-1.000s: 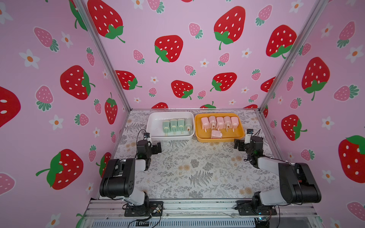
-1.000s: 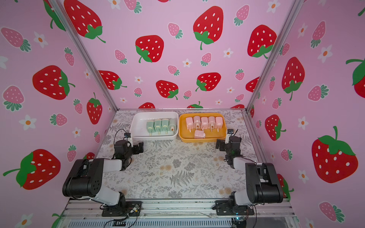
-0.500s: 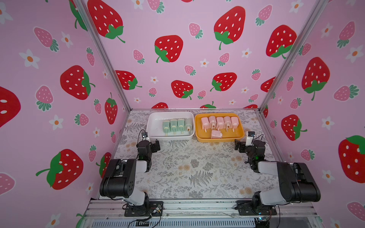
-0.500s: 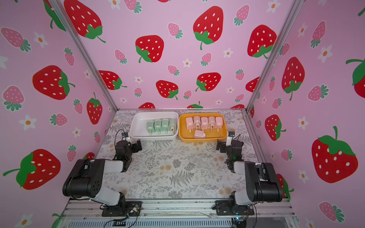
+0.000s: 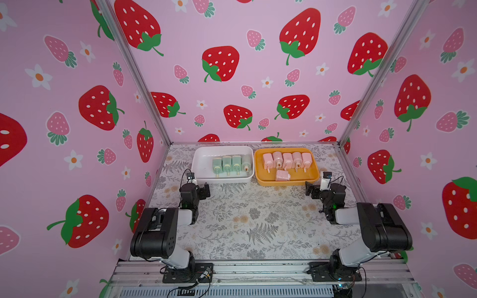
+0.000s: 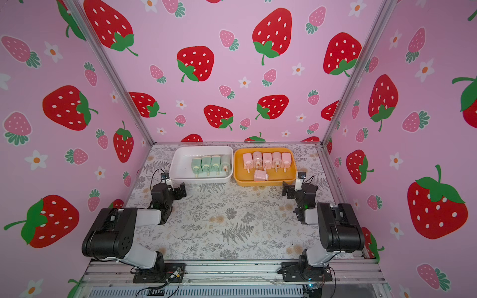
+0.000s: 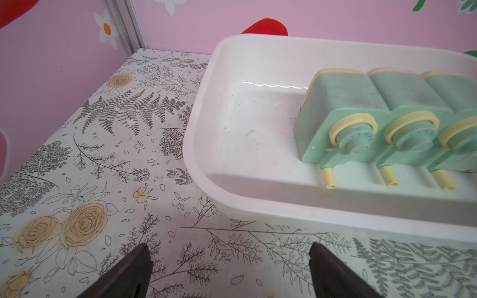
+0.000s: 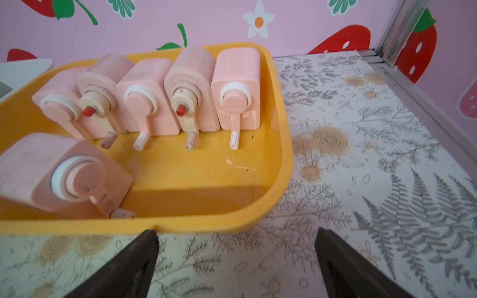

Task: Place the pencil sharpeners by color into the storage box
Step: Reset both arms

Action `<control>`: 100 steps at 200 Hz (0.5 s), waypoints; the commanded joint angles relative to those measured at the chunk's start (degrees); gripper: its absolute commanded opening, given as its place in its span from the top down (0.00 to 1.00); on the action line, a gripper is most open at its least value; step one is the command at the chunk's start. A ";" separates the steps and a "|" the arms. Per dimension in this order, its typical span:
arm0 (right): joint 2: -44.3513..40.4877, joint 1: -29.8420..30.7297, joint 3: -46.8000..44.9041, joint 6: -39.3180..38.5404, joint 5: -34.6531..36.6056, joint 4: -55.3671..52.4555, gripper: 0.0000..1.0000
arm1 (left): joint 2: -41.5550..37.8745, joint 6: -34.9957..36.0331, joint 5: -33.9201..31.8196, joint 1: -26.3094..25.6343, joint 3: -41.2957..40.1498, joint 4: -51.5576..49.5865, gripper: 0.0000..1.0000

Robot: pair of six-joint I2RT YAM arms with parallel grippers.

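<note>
Several mint green pencil sharpeners lie in a row in the white storage box. Several pale pink pencil sharpeners fill the orange storage box, and one more lies on its side in front of that row. My left gripper hangs open and holds nothing, just short of the white box's near left corner. My right gripper is open with nothing in it, by the orange box's near right corner.
The two boxes stand side by side against the back wall on a floral mat. Pink strawberry walls with metal frame posts close in the left, right and back. Both arm bases sit on the rail at the front edge.
Both wrists have shifted slightly and settled low before their boxes. The jaws stay wide open and the sharpeners have not moved.
</note>
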 commanded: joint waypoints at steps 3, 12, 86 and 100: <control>0.20 0.31 2.07 1.84 5.54 -5.03 0.00 | 0.22 -0.24 -1.45 -0.29 2.20 -1.02 0.00; 0.22 0.53 2.24 1.73 6.07 -5.21 0.00 | 0.26 -0.25 -1.56 -0.32 2.20 -1.02 0.00; 0.04 0.63 1.85 1.72 6.20 -4.66 0.00 | 0.10 -0.16 -1.75 -0.39 2.03 -0.78 0.00; 0.05 0.60 1.94 1.72 6.21 -4.76 0.00 | 0.13 -0.16 -1.80 -0.39 2.01 -0.77 0.00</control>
